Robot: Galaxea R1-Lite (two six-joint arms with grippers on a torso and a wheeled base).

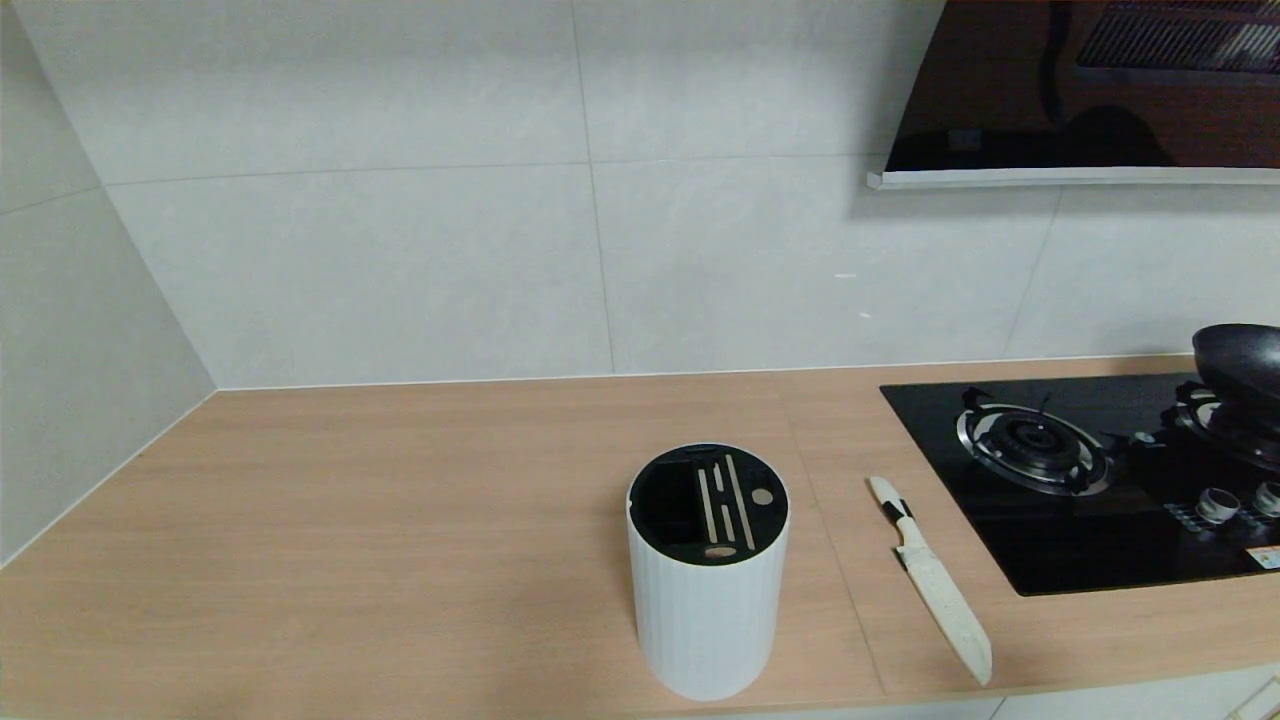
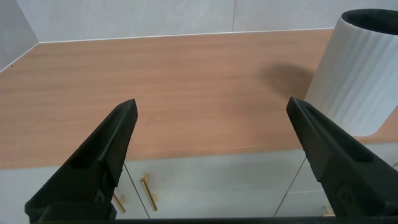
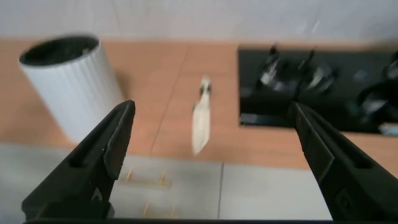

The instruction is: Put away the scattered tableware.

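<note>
A white knife (image 1: 932, 577) with a cream handle and a black band lies flat on the wooden counter (image 1: 400, 500), blade toward the front edge, between the holder and the stove. A white ribbed cylindrical knife holder (image 1: 708, 570) with a black slotted top stands upright left of it. In the right wrist view the knife (image 3: 201, 116) and the holder (image 3: 73, 84) lie ahead of my right gripper (image 3: 211, 109), which is open and held off the counter's front edge. My left gripper (image 2: 211, 109) is open too, in front of the counter, with the holder (image 2: 360, 68) off to one side.
A black gas stove (image 1: 1090, 470) with two burners and knobs fills the counter's right end, with a dark pan (image 1: 1240, 362) on the far burner. A range hood (image 1: 1080, 95) hangs above. Tiled walls close the back and left. Cabinet doors with handles (image 2: 148, 191) sit below the counter.
</note>
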